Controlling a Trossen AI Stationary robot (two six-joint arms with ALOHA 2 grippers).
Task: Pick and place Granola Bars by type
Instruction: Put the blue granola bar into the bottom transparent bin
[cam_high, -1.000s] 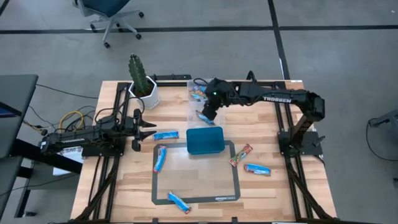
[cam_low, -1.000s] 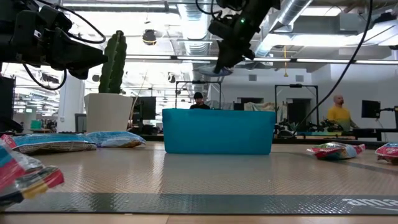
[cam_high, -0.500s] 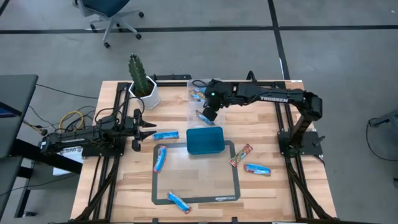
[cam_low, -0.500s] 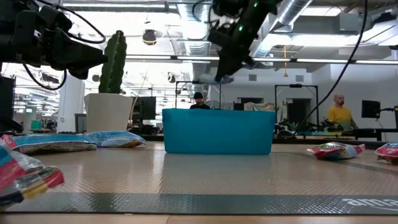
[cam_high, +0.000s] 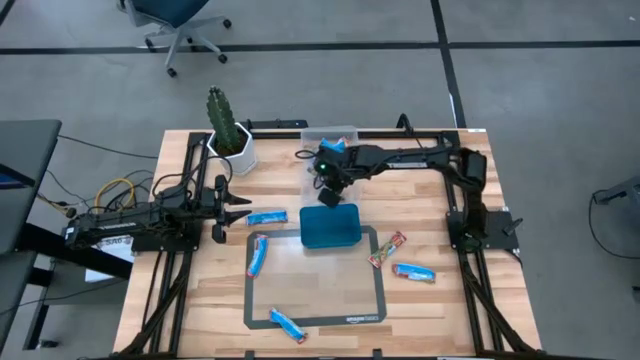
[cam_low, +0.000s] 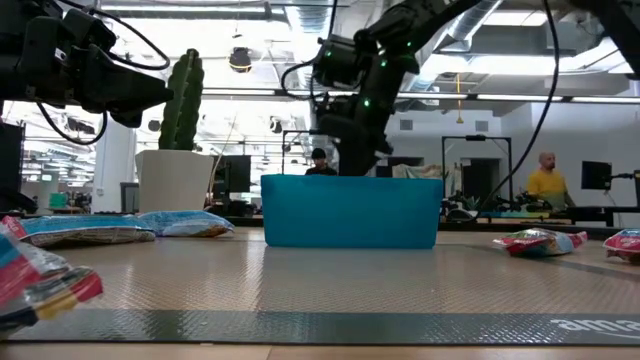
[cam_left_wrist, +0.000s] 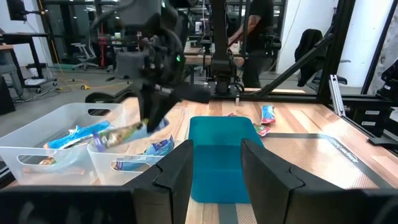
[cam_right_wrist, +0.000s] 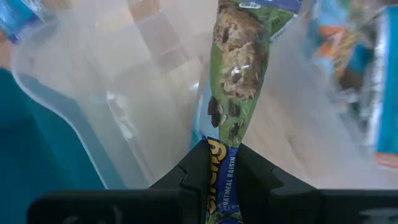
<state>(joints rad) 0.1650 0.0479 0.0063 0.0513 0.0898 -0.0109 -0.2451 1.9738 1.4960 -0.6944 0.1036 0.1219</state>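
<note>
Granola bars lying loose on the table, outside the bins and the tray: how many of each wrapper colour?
Blue bars: 4
Red-orange bar: 1
Total: 5

Even overhead light fell softly; ceiling lamps (cam_low: 240, 60) glared in the low view, nearest wrappers (cam_low: 40, 285) blurred, and the bin (cam_right_wrist: 112, 93) looked hazy.

Two dark, matte-black jointed arms, mounted on black frame rails. Left arm (cam_high: 150, 218): yellow and orange cables trailing beside its base. Right arm (cam_high: 400, 157): green indicator light glowing near the wrist, black cable looping above. Blocky black fingers (cam_left_wrist: 186, 171) with rounded tips.
</note>
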